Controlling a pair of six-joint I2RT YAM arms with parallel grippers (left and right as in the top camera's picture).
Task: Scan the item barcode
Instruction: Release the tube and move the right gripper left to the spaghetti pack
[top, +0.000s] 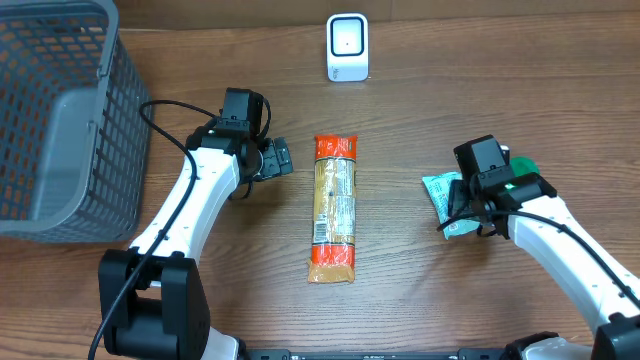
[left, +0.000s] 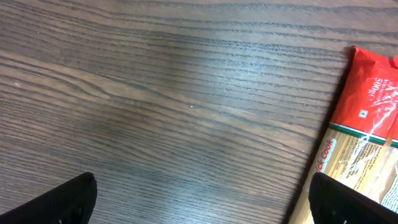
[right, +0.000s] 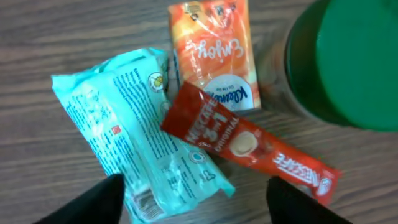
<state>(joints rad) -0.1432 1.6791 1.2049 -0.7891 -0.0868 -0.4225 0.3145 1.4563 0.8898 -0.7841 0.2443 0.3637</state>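
Note:
A white barcode scanner (top: 347, 47) stands at the back of the table. A long pasta packet (top: 334, 208) with a red top lies lengthwise in the middle; its red end (left: 373, 93) shows at the right of the left wrist view. My left gripper (top: 277, 160) (left: 205, 202) is open just left of the packet, over bare wood. My right gripper (top: 466, 214) (right: 196, 205) is open above a teal packet (right: 137, 137) (top: 443, 198) lying on the table, with nothing held.
Beside the teal packet lie an orange sachet (right: 211, 53), a red Nescafe stick (right: 249, 146) and a jar with a green lid (right: 348, 62). A grey wire basket (top: 60, 120) fills the far left corner.

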